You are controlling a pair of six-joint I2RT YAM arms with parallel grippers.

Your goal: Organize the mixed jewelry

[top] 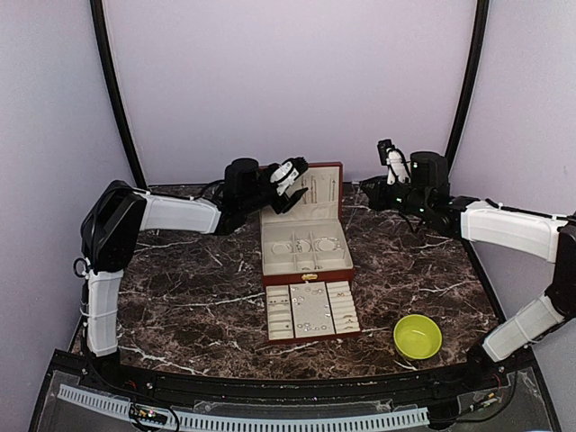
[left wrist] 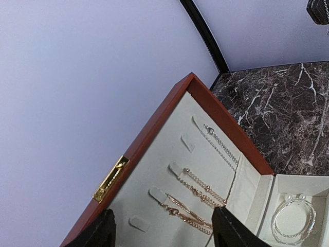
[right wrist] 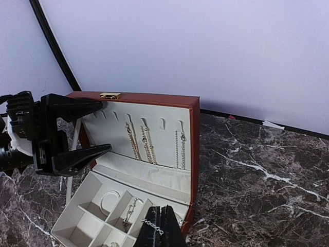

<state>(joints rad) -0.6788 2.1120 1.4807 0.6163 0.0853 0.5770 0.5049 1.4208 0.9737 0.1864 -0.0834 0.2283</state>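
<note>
The black fingers (right wrist: 169, 234) of the right gripper (right wrist: 160, 212) are pressed together at the bottom edge of the right wrist view. They pinch a thin silvery chain (right wrist: 152, 225), which shows as a short length across their tips. Just beyond it lies the open reddish-brown wooden box with cream lining (right wrist: 194, 154). The left gripper (left wrist: 162, 226) has its fingers spread wide in front of the inner face of the box's upright lid (left wrist: 154, 128), near the brass clasp (left wrist: 110, 179); whether they touch the lid I cannot tell. The left wrist view shows the lid's hooks closely, with gold chains (left wrist: 200, 193) and a silver chain (left wrist: 221, 144) hanging from them and a silvery bracelet (left wrist: 293, 218) in a compartment at lower right. Only the top view shows the cream-lined compartment tray (top: 313, 339) in front of the box, holding tiny silvery pieces (top: 310, 310). It also shows a yellow-green bowl (top: 418, 336) at lower right on the dark marble table (top: 180, 288), well apart from both grippers.
</note>
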